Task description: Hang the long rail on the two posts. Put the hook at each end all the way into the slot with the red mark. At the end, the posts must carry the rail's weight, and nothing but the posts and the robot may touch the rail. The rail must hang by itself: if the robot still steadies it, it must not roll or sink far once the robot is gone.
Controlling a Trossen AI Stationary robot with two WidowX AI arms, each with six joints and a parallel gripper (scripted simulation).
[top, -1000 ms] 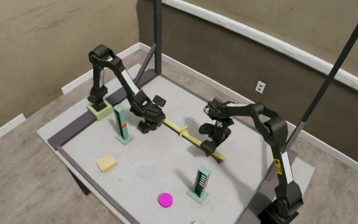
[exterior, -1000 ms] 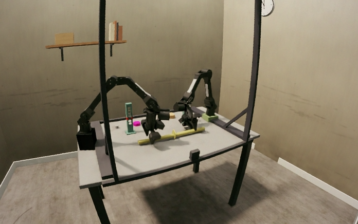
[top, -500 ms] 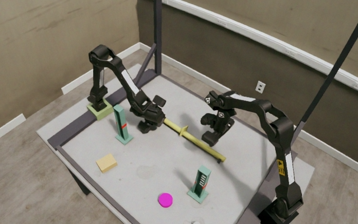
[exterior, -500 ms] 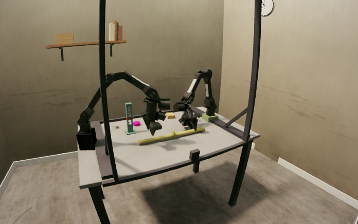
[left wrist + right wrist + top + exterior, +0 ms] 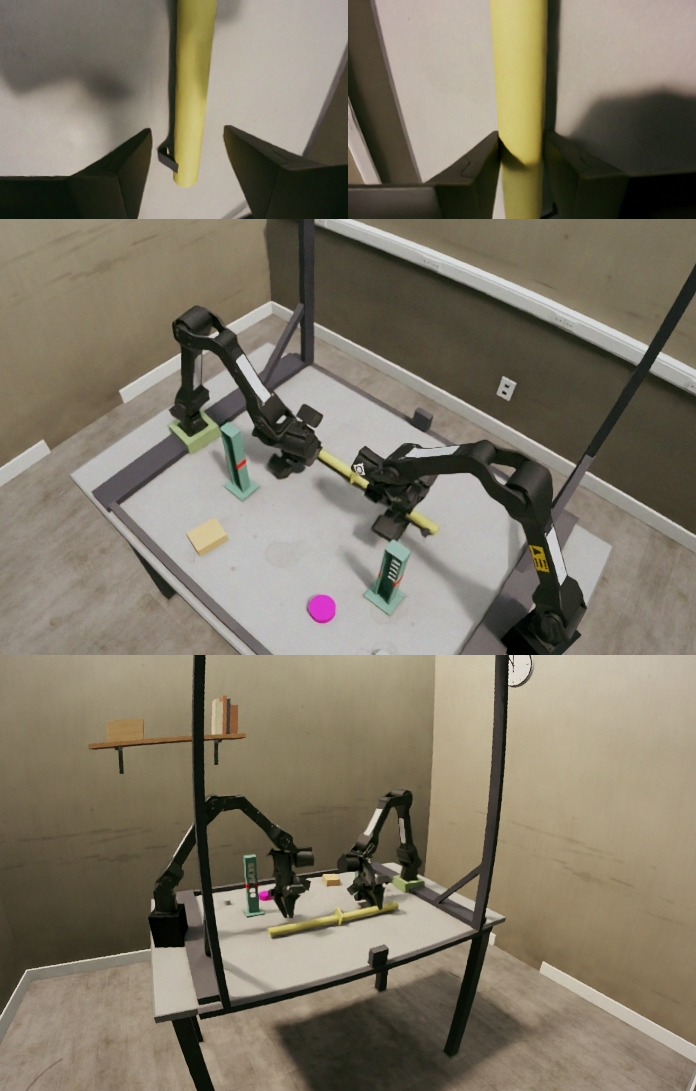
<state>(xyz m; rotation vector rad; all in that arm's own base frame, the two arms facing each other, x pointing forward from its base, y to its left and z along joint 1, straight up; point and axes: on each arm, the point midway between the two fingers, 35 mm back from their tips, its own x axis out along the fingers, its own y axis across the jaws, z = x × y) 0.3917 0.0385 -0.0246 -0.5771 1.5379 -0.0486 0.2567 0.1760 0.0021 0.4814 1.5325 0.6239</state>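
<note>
from the counter's left edge, my right gripper [image 5: 297,462] [image 5: 379,905] [image 5: 521,137] clasps the rail [image 5: 336,462] [image 5: 318,923] [image 5: 193,88] [image 5: 519,73], low alongside the wall-side edge; toward the right edge, my left gripper [image 5: 394,506] [image 5: 288,915] [image 5: 187,133] is part-open, holding nothing. lifting one-ended could twist it.

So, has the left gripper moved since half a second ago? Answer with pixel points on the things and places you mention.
Yes. In the top view, the left gripper [image 5: 394,507] [image 5: 289,915] [image 5: 187,133] has shifted closer to the nearer teal post [image 5: 399,552] [image 5: 249,862], which stands where it stood.
</note>
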